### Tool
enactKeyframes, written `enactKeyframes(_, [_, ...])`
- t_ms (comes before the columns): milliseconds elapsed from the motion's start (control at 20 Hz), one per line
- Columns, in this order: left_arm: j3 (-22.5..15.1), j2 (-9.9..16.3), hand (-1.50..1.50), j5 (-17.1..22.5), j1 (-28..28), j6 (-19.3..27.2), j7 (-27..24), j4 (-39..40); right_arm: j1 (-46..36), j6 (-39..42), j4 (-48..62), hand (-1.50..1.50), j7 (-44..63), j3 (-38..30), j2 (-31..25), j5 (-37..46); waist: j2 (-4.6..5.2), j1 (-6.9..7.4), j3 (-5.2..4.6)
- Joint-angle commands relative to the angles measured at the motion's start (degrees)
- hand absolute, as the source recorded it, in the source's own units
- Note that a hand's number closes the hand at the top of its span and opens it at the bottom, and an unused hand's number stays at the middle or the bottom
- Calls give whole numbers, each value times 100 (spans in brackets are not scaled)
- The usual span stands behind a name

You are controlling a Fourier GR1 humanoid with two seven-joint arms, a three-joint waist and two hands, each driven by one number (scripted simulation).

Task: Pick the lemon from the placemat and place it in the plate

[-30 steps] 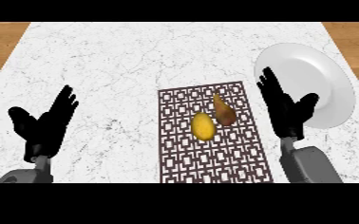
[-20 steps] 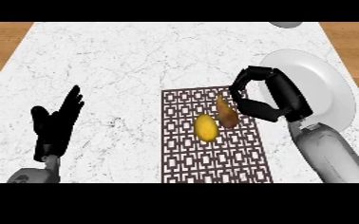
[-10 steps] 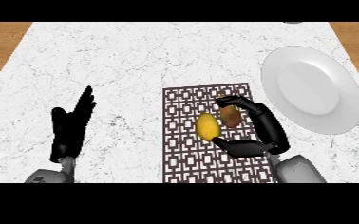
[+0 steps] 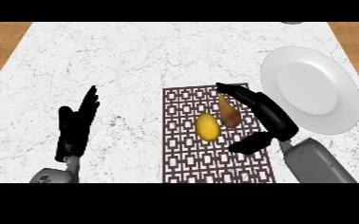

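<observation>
Broadly, a white marbled tabletop point(image 4: 140, 57) fills most of the head view, with strips of brown wood seen at its far left and far right corners. A round white plate point(image 4: 308, 88) is set on the tabletop at the right, well clear of the fruit. A dark brown placemat point(image 4: 189, 166) with a pale lattice pattern is laid near the middle, just left of the plate, its right edge partly covered by the robot's right arm.

A grey right forearm point(image 4: 316, 163) is seen coming in from the lower right. The right hand point(image 4: 270, 116) is held over the right side of the placemat, spread wide open: the fingers are stretched toward the far edge of the mat, the thumb is pointed left lower down, and nothing is grasped. The pear lies in the opening between the fingers and the thumb; whether it is touched cannot be told.

The left hand point(image 4: 73, 128) is shown at the lower left, open with its fingers straight and pointing up, resting apart from the mat and holding nothing.

The lemon point(image 4: 207, 126) is lying on the placemat, near its middle. A smaller brown pear point(image 4: 229, 114) is lying just to the lemon's right, close beside the right hand's fingers.
</observation>
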Motion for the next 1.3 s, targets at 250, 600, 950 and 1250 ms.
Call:
enactKeyframes(250, [64, -48, 0, -46, 94, -14, 23, -40, -781, 1382, -564, -150, 2020, 602, -506, 795, 1, 14, -3])
enactKeyframes(600, [36, -99, 0, -231, 23, 23, 352, -361, -1172, 2369, -279, -150, 3014, 735, 113, 904, 13, 31, 5])
enactKeyframes(950, [139, -328, 0, -445, 308, -62, 92, -323, -859, 2593, 29, -150, 2847, 477, 718, 1645, 16, 11, 6])
enactKeyframes(1250, [246, -485, 0, -588, 130, -219, 121, -162, -956, 2820, 447, -150, 2510, 227, 1127, 2222, 18, 6, 6])
